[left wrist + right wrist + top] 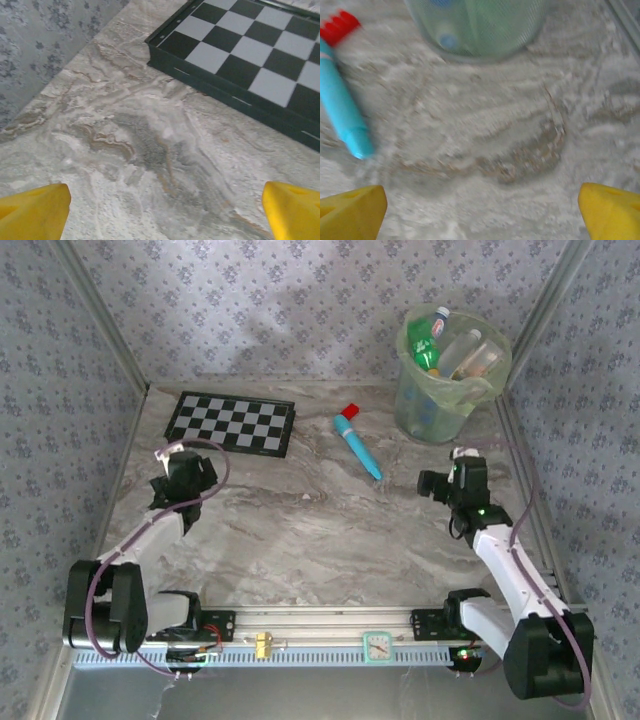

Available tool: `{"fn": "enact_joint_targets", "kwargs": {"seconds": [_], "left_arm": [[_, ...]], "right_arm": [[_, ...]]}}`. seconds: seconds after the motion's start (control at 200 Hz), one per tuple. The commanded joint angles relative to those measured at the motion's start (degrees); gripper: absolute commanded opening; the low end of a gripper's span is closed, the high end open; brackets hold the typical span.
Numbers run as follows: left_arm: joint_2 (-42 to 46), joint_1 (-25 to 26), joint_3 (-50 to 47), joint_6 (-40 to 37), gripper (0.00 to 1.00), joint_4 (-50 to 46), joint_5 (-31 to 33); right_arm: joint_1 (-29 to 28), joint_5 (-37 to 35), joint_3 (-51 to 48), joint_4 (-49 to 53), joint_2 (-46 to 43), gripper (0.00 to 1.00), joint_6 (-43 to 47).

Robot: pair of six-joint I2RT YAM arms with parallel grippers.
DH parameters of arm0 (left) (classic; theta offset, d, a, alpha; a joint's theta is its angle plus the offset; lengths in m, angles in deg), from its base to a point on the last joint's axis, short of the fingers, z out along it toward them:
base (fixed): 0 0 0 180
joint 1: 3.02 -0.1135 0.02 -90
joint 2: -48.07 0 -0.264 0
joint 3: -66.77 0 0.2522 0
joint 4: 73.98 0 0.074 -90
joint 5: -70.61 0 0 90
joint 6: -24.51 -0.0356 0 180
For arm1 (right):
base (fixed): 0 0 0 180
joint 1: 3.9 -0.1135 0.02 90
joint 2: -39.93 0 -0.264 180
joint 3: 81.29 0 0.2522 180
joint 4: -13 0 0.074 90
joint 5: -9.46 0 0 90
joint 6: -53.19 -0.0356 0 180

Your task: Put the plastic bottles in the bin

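Note:
The pale-green translucent bin [448,400] stands at the far right of the table with several plastic bottles [460,352] piled inside, green and clear ones sticking up past its rim. Its lower wall [480,25] shows blurred in the right wrist view, bottle shapes dimly visible through it. My right gripper [462,465] [482,210] hovers open over bare marble just in front of the bin, nothing between its yellow fingers [352,210]. My left gripper [180,462] [165,210] is open over the marble near the checkerboard, with nothing in it.
A teal pen-like tube with a red cap [356,442] [340,100] lies mid-table left of the bin. A black-and-white checkerboard [232,423] [250,55] lies flat at the back left. Patterned walls enclose the marble table [320,530] on three sides.

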Motion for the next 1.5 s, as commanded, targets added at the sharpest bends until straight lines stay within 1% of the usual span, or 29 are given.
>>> {"fn": "enact_joint_targets", "kwargs": {"seconds": [0.0,0.085,0.155,0.23,0.365,0.395,0.465,0.5,0.55,0.57,0.595,0.63,0.68,0.7,0.76,0.815,0.885,0.95,0.995,1.099,1.134,1.154,1.174,1.224,1.284,1.344,1.389,1.439,1.494], "left_arm": [[-1.4,-0.1,0.3,-4.6,0.97,4.8,5.0],[-2.8,-0.1,-0.9,-6.3,0.97,7.9,6.1],[-4.1,0.0,-2.9,-8.0,0.97,12.8,6.1],[-5.6,0.1,-4.8,-9.9,0.97,17.9,6.1],[-7.9,0.2,-7.8,-14.1,0.98,28.8,6.1],[-8.6,0.1,-8.4,-15.2,0.98,31.3,6.1],[-10.8,0.0,-9.4,-16.4,0.98,36.3,4.7],[-12.2,0.0,-9.5,-17.0,0.98,37.3,3.3],[-15.1,0.1,-10.1,-18.4,0.98,41.3,0.8],[-15.9,0.2,-10.1,-18.9,0.99,42.9,0.7],[-15.6,0.0,-9.6,-18.6,0.99,41.7,0.4],[-14.6,-0.3,-9.1,-17.8,0.99,38.3,-0.6],[-15.1,-0.5,-10.0,-18.8,0.99,41.1,-2.1],[-14.9,-0.5,-10.0,-18.6,0.99,40.9,-2.4],[-14.7,-0.8,-10.5,-18.7,0.99,41.2,-3.9],[-14.5,-1.0,-10.4,-18.6,1.00,40.8,-4.3],[-14.8,-1.2,-10.1,-18.6,0.99,40.6,-5.5],[-14.9,-1.5,-9.8,-18.5,1.00,40.0,-6.2],[-15.0,-1.8,-9.5,-18.4,1.00,39.5,-6.7],[-15.7,-3.8,-9.5,-16.7,1.00,39.3,-10.2],[-17.6,-4.5,-10.9,-16.2,1.00,42.5,-10.9],[-19.0,-4.5,-12.0,-16.7,1.00,47.8,-10.7],[-19.4,-4.5,-12.5,-17.1,1.00,49.5,-10.6],[-17.0,-3.8,-11.9,-17.2,1.00,44.1,-11.1],[-18.5,-3.1,-12.5,-18.3,1.00,48.3,-9.9],[-17.5,-3.0,-12.1,-18.0,1.00,45.5,-9.9],[-18.1,-3.0,-12.3,-18.3,1.00,47.0,-9.8],[-17.7,-3.0,-12.0,-17.9,1.00,45.6,-10.0],[-18.0,-3.1,-12.0,-18.0,1.00,46.2,-10.2]], "right_arm": [[-0.4,-6.4,-3.6,-12.5,2.5,1.00,0.8],[-0.3,-9.0,-5.1,-17.9,6.4,1.00,3.3],[0.0,-10.6,-5.6,-22.5,10.6,1.00,5.3],[0.6,-10.7,-6.0,-28.2,15.1,1.00,6.0],[3.3,-4.9,-6.2,-38.2,21.5,1.00,5.7],[3.7,-3.2,-6.0,-39.9,22.7,1.00,7.4],[4.1,-4.2,-4.1,-38.1,24.7,1.00,7.7],[4.2,-3.3,-4.5,-39.4,25.0,1.00,8.8],[4.5,-2.8,-5.4,-41.6,24.8,1.00,9.9],[4.7,-2.6,-5.8,-42.6,24.8,1.00,10.2],[4.9,-2.6,-6.5,-44.0,24.7,1.00,10.4],[5.5,-2.1,-8.4,-48.8,25.7,1.00,10.4],[6.6,-1.3,-9.9,-54.5,28.8,1.00,9.2],[6.9,-0.8,-10.2,-56.2,29.7,1.00,9.3],[6.9,-0.7,-10.0,-54.4,28.8,1.00,9.3],[7.0,-0.4,-10.9,-56.2,29.4,1.00,9.3],[6.3,-0.7,-12.5,-61.9,31.4,1.00,10.3],[6.2,-0.8,-11.6,-58.8,30.7,1.00,10.3],[6.1,-0.9,-12.0,-60.6,31.2,1.00,10.5],[6.0,-1.0,-12.0,-60.1,31.1,1.00,10.5],[6.0,-0.9,-11.9,-59.6,30.9,1.00,10.5],[6.0,-0.9,-11.9,-59.9,31.0,1.00,10.5],[6.0,-1.0,-12.0,-60.0,31.0,1.00,10.5],[6.0,-1.0,-11.9,-59.8,31.0,1.00,10.5],[6.0,-0.9,-12.0,-59.9,31.0,1.00,10.5],[5.9,-0.9,-11.9,-60.0,31.0,1.00,10.5],[6.0,-0.9,-11.9,-59.9,30.9,1.00,10.5],[6.0,-0.9,-12.0,-59.9,31.0,1.00,10.5],[6.0,-0.9,-11.9,-59.9,31.0,1.00,10.5]]}}
